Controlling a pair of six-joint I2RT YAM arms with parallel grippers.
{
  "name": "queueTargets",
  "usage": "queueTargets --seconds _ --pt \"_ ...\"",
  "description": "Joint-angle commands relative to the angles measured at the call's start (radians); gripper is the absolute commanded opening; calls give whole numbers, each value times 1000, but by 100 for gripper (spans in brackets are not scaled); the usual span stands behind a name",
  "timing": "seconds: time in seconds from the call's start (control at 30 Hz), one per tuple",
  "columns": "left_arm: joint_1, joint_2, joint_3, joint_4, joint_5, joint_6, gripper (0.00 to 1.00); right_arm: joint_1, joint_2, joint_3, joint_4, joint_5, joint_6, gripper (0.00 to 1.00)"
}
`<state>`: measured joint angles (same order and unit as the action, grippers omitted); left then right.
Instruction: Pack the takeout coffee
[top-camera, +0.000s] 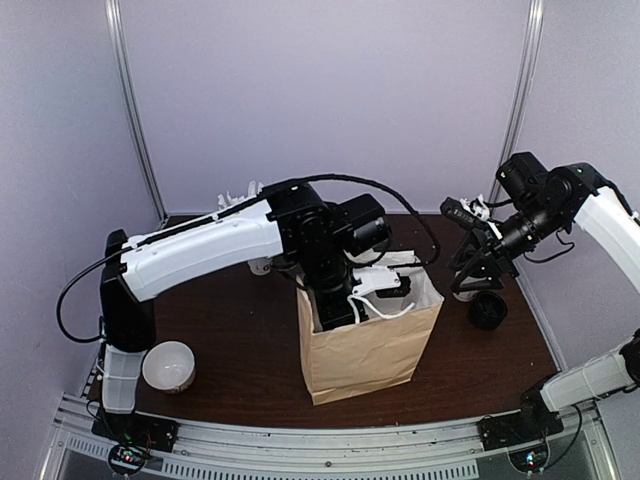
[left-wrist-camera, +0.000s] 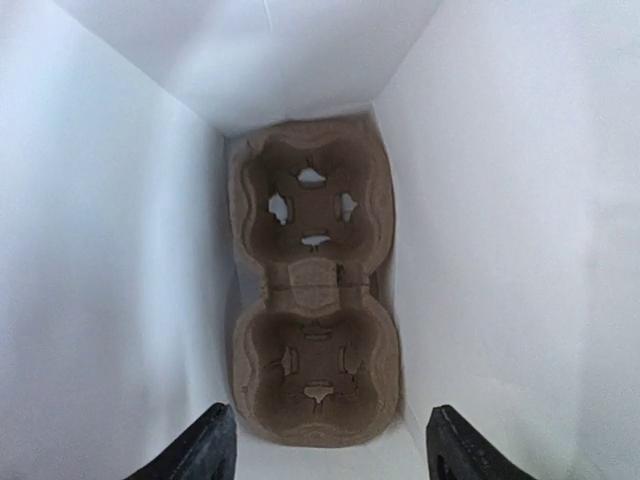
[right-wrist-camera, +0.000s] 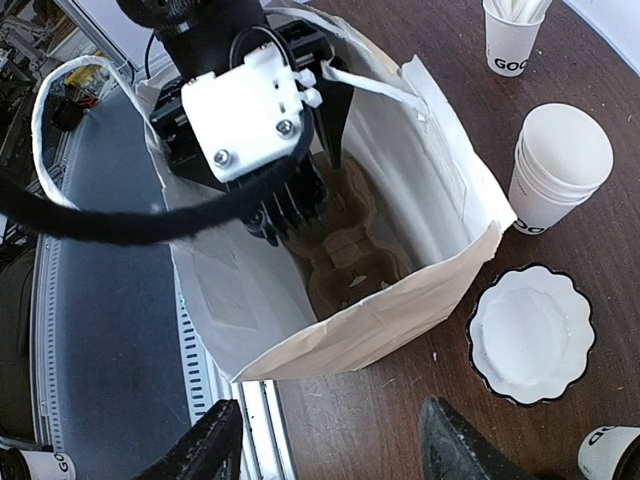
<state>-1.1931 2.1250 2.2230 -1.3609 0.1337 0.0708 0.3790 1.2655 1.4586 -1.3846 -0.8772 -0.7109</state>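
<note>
L pincer (left-wrist-camera: 325, 442), jaws apart & empty, is down in the paper bag (top-camera: 365, 350) over the 2-well carrier (left-wrist-camera: 315, 290); R pincer (right-wrist-camera: 330, 440) wide, empty; takeout coffee (top-camera: 488, 311) looks to stand on surface (top-camera: 240, 330) right of bag, so lift L straight out, then lower cup upright into a well.

2-cup carrier (left-wrist-camera: 315, 290) — inside bag (left-wrist-camera: 100, 250).

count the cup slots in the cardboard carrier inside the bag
2, both empty: the far slot and the near slot of the carrier lying on the bottom of the bag. The whole carrier shows in the left wrist view, so none seems hidden.
</note>
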Motion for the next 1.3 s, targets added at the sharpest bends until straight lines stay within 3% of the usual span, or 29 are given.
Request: queueTargets --seconds 0.0,0.27,0.5,0.6,0.7,0.8,0.9,1.13,1.27 --pt "-5 -112 68 46 12 43 70 10 -10 47 -25 -30 -8 64" --pt "4 -276 70 168 -15 56 73 37 3 110 -42 -30 -17 63" --pt "58 -374 -60 282 122 9 74 150 24 161 -27 25 -24 63" --pt "59 -379 -51 285 68 -10 73 217 60 197 -40 61 -31 62" --pt "58 -412 -82 287 8 -1 79 285 86 244 -43 119 -41 63" --pt "59 -446 -146 233 -106 76 87 351 119 297 -37 179 -45 63" --pt "58 -489 -269 232 -204 168 88 405 169 362 -50 196 -49 62" --pt "59 -479 -354 331 -206 216 80 544 260 435 -44 245 -43 54" --pt "69 -449 -352 384 -203 234 68 562 282 434 0 311 -9 39"
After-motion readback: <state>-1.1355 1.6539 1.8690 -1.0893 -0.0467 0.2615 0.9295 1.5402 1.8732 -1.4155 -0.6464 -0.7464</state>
